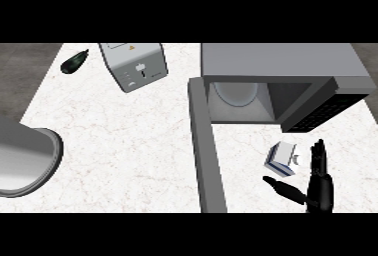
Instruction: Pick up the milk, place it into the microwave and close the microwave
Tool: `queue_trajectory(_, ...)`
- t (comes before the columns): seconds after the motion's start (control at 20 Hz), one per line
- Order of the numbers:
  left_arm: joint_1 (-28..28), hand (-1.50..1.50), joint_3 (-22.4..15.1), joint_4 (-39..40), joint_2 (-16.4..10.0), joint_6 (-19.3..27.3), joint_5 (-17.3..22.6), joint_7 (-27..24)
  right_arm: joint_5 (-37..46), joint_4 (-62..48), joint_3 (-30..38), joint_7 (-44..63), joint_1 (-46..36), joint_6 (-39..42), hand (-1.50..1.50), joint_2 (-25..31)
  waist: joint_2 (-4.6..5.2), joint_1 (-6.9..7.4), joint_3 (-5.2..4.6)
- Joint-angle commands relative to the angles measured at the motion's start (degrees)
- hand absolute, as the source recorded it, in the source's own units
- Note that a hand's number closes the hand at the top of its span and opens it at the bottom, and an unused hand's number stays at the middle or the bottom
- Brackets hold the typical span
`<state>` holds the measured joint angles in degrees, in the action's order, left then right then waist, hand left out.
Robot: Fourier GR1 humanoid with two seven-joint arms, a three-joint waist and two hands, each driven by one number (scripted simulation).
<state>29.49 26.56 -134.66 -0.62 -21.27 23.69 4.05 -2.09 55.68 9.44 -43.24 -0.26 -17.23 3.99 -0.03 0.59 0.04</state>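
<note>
The milk (283, 159) stands on the white marbled tabletop (125, 145) at about four o'clock in the view, a small white and blue carton outside the microwave (280, 62) and below its open mouth. The right hand (319, 186) comes up from the lower edge at five o'clock. Its fingers (318, 155) are straight and point toward twelve, and its thumb (283, 188) is spread out toward nine. It has hold of nothing. The carton sits at the hand's eleven o'clock, in the angle between fingers and thumb, just beside both. A narrow strip of tabletop shows between the carton and the fingers, but whether the thumb tip touches the carton's lower corner I cannot tell.

The microwave fills the one o'clock area. Its door (207, 150) is swung wide open and runs as a long grey bar toward six. Inside, a round pale turntable (236, 92) shows, and the dark control panel (322, 111) lies at the opening's right.

At eleven o'clock a pale boxy appliance (134, 65) lies tilted, with a dark tapered object (74, 62) just beyond it toward ten. A big grey cylinder (26, 160) fills the nine o'clock edge.
</note>
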Motion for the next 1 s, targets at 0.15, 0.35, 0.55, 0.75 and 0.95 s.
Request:
queue_trajectory(0.15,4.6,-1.5,-0.5,-3.2,0.6,-1.1,3.7,-3.9,-1.4,-12.7,3.8,-6.1,-6.6,3.0,-1.5,3.4,-0.03,0.32,-0.01)
queue_trajectory(0.35,2.2,-1.5,2.3,-2.7,0.6,-3.0,5.9,-0.6,-1.1,-24.2,5.4,-14.4,-11.8,3.4,1.5,2.4,0.09,0.4,0.04)
queue_trajectory(0.55,-2.0,-1.5,1.7,-2.4,-0.3,-0.5,4.4,2.0,0.7,-23.3,2.9,-15.5,-13.1,5.3,1.5,2.3,0.09,-0.05,0.02)
queue_trajectory(0.75,3.7,-1.5,1.0,-6.5,0.6,-1.4,6.4,1.3,1.5,-27.2,5.3,-20.8,-16.0,0.1,1.5,3.1,0.08,0.72,0.06)
queue_trajectory(0.95,5.3,-1.5,1.6,-3.7,0.6,-2.0,5.3,-2.8,0.7,-21.3,3.3,-20.6,-12.2,5.5,1.5,1.6,-0.17,0.09,-0.05)
